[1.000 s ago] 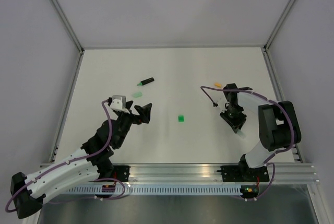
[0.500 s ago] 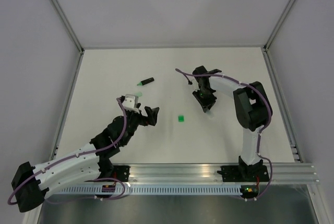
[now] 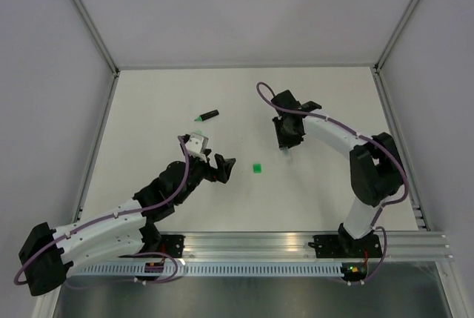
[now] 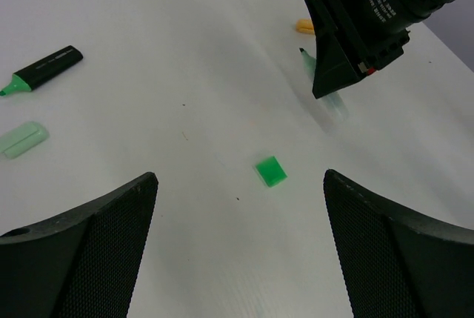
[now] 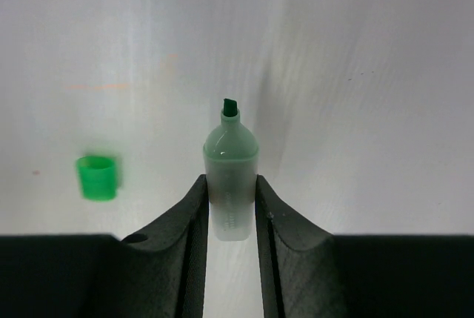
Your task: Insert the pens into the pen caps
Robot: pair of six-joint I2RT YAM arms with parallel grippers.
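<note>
My right gripper [image 3: 287, 140] is shut on a pale pen with a green tip [image 5: 231, 177], held just above the table with the tip pointing away from the wrist. A bright green cap [image 3: 257, 167] lies on the table left of it, and it also shows in the right wrist view [image 5: 97, 178]. My left gripper [image 3: 221, 165] is open and empty, with the green cap [image 4: 271, 171] just ahead between its fingers. A black pen with a green end [image 3: 207, 116] lies at the back left. A pale green piece [image 4: 22, 140] lies near it. An orange piece [image 4: 304, 26] shows behind the right gripper [image 4: 335, 84].
The white table [image 3: 148, 110] is walled on the left, back and right. A metal rail [image 3: 296, 244] runs along the near edge. The right arm's purple cable [image 3: 261, 95] loops over the table behind its wrist.
The right arm has swung from the right side to the table's middle with the pale pen in its gripper. The left gripper has moved right, towards the green cap.
</note>
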